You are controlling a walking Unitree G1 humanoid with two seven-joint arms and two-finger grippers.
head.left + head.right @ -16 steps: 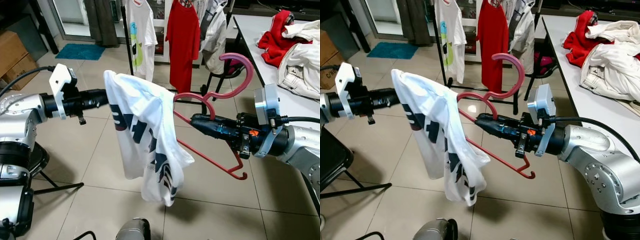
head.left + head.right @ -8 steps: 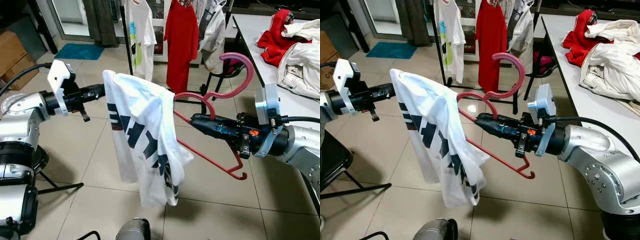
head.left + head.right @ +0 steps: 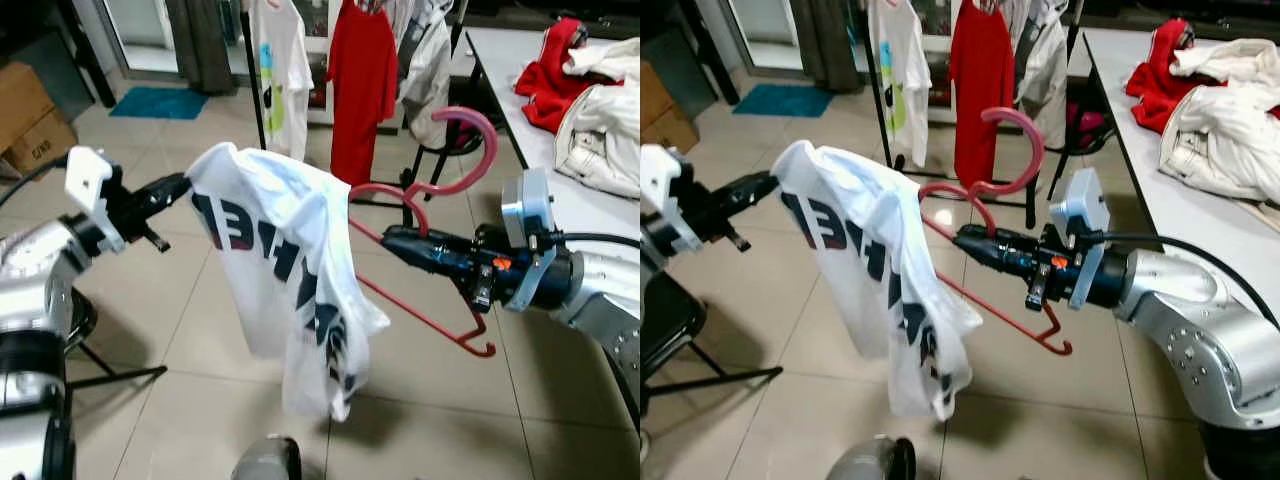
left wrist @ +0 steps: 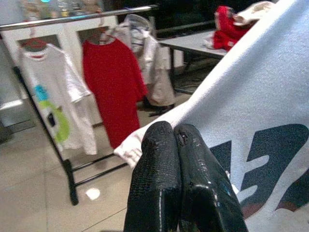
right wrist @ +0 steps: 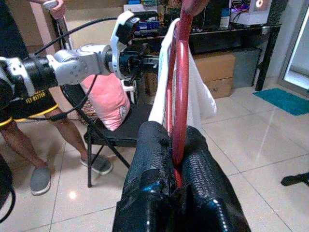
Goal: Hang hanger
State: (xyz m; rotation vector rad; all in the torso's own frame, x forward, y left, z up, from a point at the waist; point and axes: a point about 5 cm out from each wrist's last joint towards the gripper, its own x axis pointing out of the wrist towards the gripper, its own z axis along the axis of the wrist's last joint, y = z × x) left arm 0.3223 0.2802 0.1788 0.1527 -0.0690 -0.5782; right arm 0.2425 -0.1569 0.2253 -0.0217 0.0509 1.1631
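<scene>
Red hanger (image 3: 440, 190) in right claw (image 3: 392, 240)

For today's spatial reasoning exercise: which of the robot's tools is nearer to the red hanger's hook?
The right. The right tool is shut on the red hanger just below its hook; the left tool pinches the white T-shirt at its far edge.

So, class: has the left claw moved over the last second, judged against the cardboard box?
Yes. The left claw, shut on the white T-shirt, has swung back toward the robot's left, nearer the cardboard box, pulling the cloth's edge with it.
</scene>
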